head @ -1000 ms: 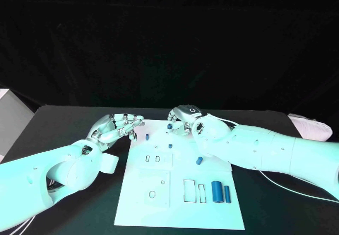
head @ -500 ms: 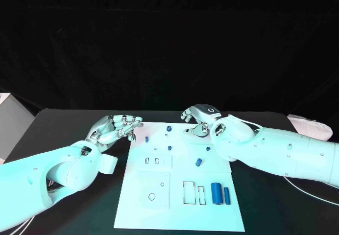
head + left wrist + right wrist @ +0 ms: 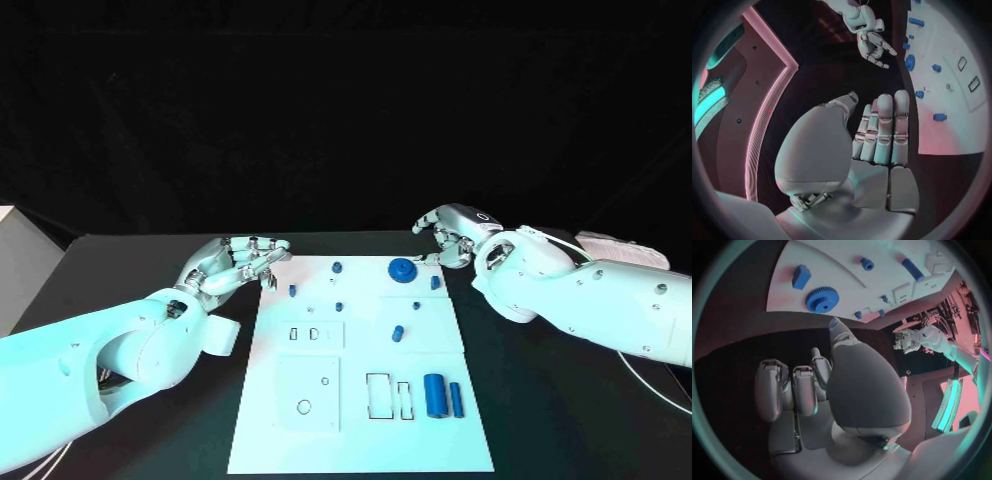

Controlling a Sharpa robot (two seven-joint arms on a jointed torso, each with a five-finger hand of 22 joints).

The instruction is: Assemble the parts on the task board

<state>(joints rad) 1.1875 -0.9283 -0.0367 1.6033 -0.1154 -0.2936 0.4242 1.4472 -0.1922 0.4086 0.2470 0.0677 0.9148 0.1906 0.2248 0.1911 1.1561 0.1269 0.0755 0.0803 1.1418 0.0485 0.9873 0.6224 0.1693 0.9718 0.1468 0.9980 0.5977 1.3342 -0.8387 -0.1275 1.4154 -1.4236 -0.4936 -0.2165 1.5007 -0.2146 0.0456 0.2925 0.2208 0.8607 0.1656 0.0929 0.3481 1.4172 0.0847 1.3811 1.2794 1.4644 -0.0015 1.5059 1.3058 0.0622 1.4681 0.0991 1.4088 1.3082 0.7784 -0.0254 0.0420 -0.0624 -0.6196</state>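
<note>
Just beside right hand, gear.

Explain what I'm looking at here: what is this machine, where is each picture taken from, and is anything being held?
This is a two-armed robot at a black table. The big picture looks down from its head; the two round ones come from cameras at each wrist, behind that hand.

In the middle lies the white task board, with small blue parts on it: a round blue gear near the far edge, a small block beside it, and two longer bars near the cut-outs.

The left hand hovers at the board's left edge, the right hand at its far right corner. Neither holds anything.
</note>
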